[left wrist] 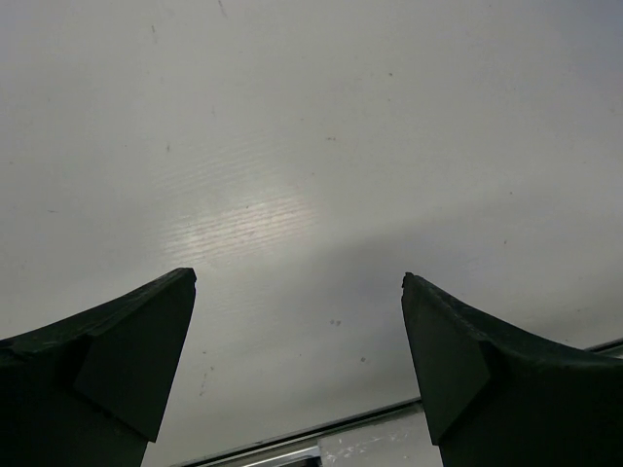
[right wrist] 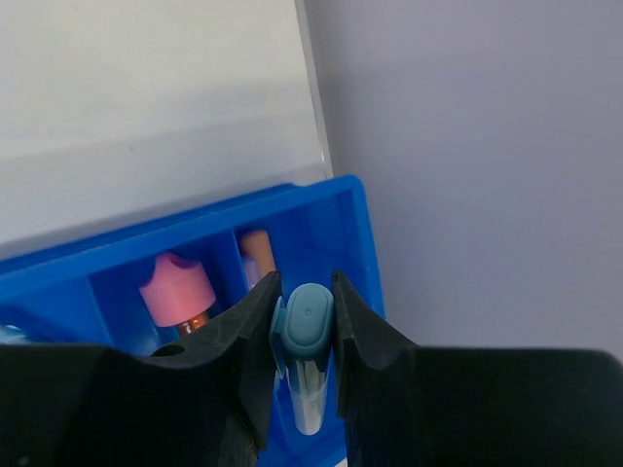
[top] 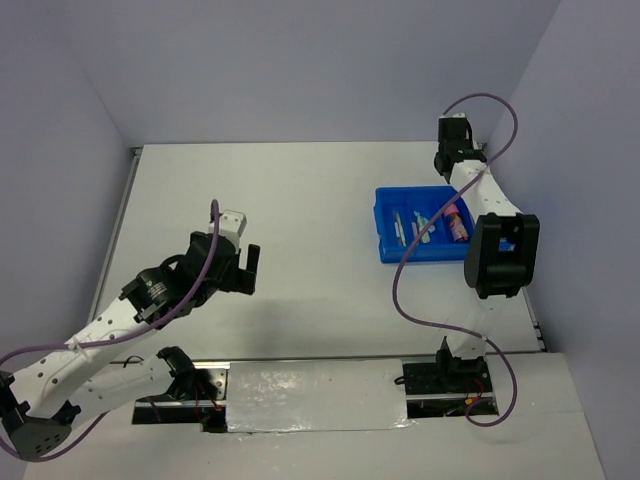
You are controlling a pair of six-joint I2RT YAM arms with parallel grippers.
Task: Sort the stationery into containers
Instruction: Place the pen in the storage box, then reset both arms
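Loaded and poised to drop.
Top: bright blue rectangular plastic tray hugs white table's right edge. Left wrist: left gripper gapes, holding nothing. Right wrist: right gripper pinches blue-capped clear pen, axis along its fingers, cap above tray's end compartment.

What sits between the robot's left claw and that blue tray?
Only bare white table, as the top view shows, between the open left gripper and the blue tray. The right gripper pinches a blue-capped pen over the tray.

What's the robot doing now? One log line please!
left hand: open, over table | right hand: shut on blue-capped pen, over blue tray | pink-capped bottle: in tray
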